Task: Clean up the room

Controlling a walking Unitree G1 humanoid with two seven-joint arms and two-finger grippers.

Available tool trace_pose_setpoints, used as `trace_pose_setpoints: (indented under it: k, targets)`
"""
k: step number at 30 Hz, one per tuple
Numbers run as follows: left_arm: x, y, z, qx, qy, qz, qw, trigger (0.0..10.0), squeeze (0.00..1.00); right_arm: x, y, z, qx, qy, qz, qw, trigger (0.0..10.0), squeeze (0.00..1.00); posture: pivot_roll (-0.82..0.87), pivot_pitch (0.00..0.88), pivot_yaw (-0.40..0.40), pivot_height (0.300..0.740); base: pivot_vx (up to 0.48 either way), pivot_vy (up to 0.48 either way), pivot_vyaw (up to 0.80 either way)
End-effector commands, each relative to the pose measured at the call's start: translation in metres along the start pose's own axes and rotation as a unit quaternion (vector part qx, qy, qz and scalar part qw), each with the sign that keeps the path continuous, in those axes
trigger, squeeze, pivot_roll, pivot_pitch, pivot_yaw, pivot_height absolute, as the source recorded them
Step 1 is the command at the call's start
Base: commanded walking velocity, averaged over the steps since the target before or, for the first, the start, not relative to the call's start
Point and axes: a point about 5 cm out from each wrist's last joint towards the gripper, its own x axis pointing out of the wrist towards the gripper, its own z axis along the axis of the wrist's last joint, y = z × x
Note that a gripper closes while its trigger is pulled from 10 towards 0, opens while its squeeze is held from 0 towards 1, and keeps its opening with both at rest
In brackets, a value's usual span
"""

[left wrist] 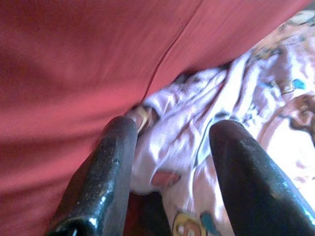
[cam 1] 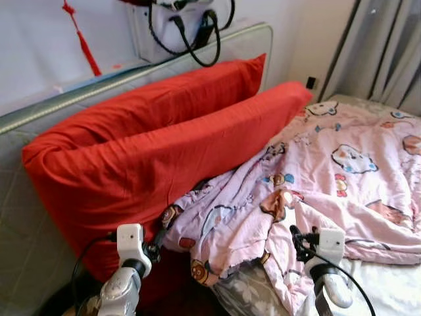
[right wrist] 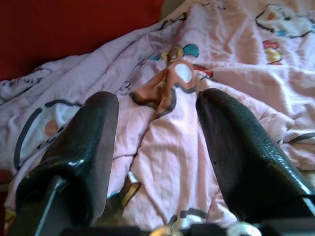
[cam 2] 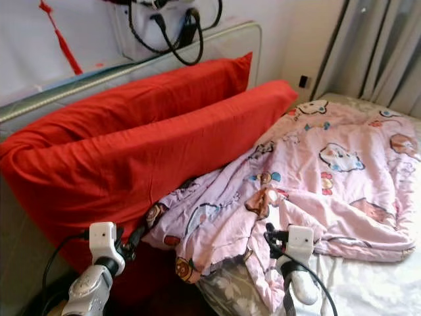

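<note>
1. While the room waits to be tidied, our concern is the pink cartoon-printed quilt [cam 1: 316, 191], which lies crumpled across the centre and right of the head view, one corner bunched against the cushion and its lower edge rucked up off the white sheet [cam 1: 388, 283] at lower right.
2. We judge it looks thin and limp: deep folds, a turned-back hem, and bear and cat prints twisted out of shape by the wrinkles.
3. Our left gripper [left wrist: 170, 147] sits at lower left of the head view, fingers spread wide and holding nothing, aimed at the quilt corner where it tucks under the cushion; we read this as lining up for a pinch on that corner.
4. Our right gripper [right wrist: 157, 123] sits at lower centre-right, fingers likewise well apart and empty, a raised fold of quilt lying between them, placed so, we think, to take the near edge.
5. Behind the quilt, one long red fabric cushion [cam 1: 151, 151], folded double, leans against the grey padded headboard [cam 1: 39, 112], filling the left half of the frame.
6. At the top, a white box-like device with black looped cables [cam 1: 191, 29] stands on the headboard ledge; grey curtains [cam 1: 388, 46] hang at upper right.
</note>
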Motion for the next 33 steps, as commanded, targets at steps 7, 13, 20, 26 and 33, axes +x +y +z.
trace_pose_setpoints:
  k: [7,13,20,26,33]
  targets:
    - [0.003,0.001,0.015,0.006,-0.030,0.006,1.000,10.0,0.00,0.003,0.000,0.010,0.002,-0.029,-0.020,0.999,10.0,0.00,0.03,0.000,0.008,0.740,0.000,0.000,0.00]
    - [0.004,-0.001,0.019,0.007,-0.029,0.008,1.000,10.0,0.00,0.005,0.007,0.006,0.009,-0.007,-0.020,1.000,10.0,0.00,0.03,0.001,-0.003,0.726,0.000,0.000,0.00]
    - [0.004,0.000,0.017,0.002,-0.027,0.015,1.000,10.0,0.00,0.004,0.009,0.002,0.007,0.005,-0.020,1.000,10.0,0.00,0.03,0.011,-0.009,0.691,0.000,0.000,0.00]
    - [0.004,-0.002,0.016,-0.002,-0.019,0.016,1.000,10.0,0.00,0.004,0.011,0.002,0.003,0.005,-0.008,1.000,10.0,0.00,0.03,0.025,-0.014,0.686,0.000,0.000,0.00]
    - [0.007,-0.004,0.016,-0.007,-0.018,0.015,1.000,10.0,0.00,0.005,0.011,0.002,0.001,0.010,-0.007,1.000,10.0,0.00,0.03,0.037,-0.017,0.686,0.000,0.000,0.00]
